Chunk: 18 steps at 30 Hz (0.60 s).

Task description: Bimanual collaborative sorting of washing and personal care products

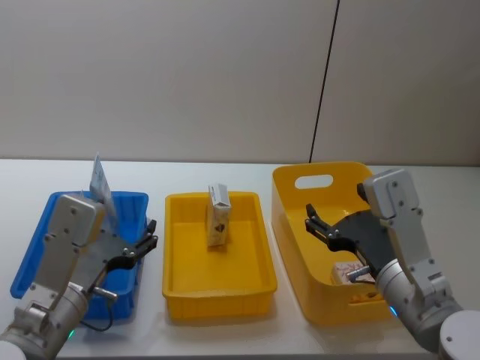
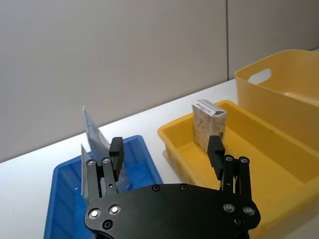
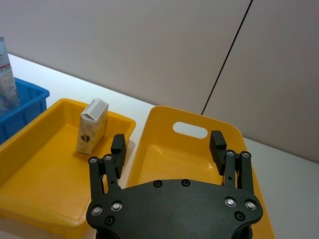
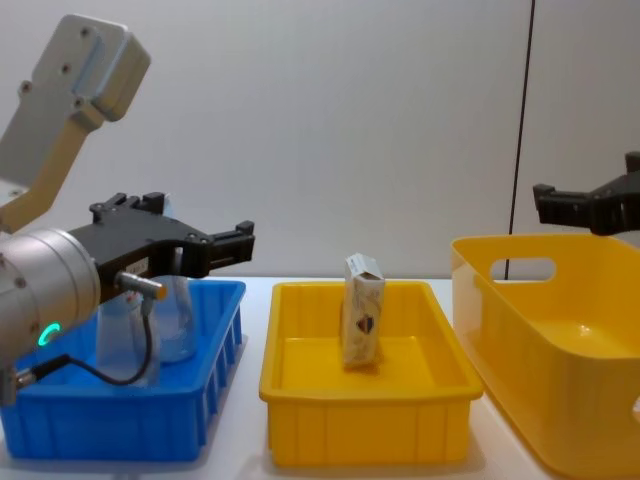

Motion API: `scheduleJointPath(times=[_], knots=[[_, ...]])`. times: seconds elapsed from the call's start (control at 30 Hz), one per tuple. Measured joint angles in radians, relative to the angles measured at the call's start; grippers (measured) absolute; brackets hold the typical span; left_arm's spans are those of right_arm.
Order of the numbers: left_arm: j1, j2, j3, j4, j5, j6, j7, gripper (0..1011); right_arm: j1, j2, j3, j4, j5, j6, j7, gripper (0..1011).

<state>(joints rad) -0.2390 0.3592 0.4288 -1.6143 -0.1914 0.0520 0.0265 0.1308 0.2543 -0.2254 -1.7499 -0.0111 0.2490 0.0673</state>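
**Both grippers hanging open above the bins, one carton standing in the middle tray**

In the head view three containers are sitting in a row on the white table (image 1: 225, 330). A blue bin (image 1: 45, 232) is at 8 o'clock, a shallow yellow tray (image 1: 180, 289) is at 6 o'clock and a deep yellow bin (image 1: 289, 225) is at 4 o'clock.

A small carton (image 1: 218, 217) is standing upright toward the 12 o'clock end of the tray. Its long axis is running vertically and its folded top is pointing straight up. A squeeze tube (image 1: 100, 184) is standing on end in the far part of the blue bin. Its flat sealed end is pointing up and leaning a little toward 11 o'clock. A second carton (image 1: 351, 274) is lying low in the deep bin near its 5 o'clock corner. It is partly hidden by the arm, so its direction cannot be told.

The left gripper (image 1: 152, 234) is hovering over the 3 o'clock rim of the blue bin, with fingers spread wide and holding nothing. The right gripper (image 1: 309, 216) is hanging over the deep bin, also spread wide and holding nothing, and its fingertips are pointing toward 11 o'clock.
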Motion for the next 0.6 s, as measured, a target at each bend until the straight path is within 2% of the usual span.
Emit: scheduleJointPath(times=[0.6], knots=[[-0.017, -0.048, -0.061, 0.058, 0.009, 0.061, 0.085, 1001, -0.016, 0.009, -0.004, 0.0, -0.005, -0.028, 0.007, 1004]])
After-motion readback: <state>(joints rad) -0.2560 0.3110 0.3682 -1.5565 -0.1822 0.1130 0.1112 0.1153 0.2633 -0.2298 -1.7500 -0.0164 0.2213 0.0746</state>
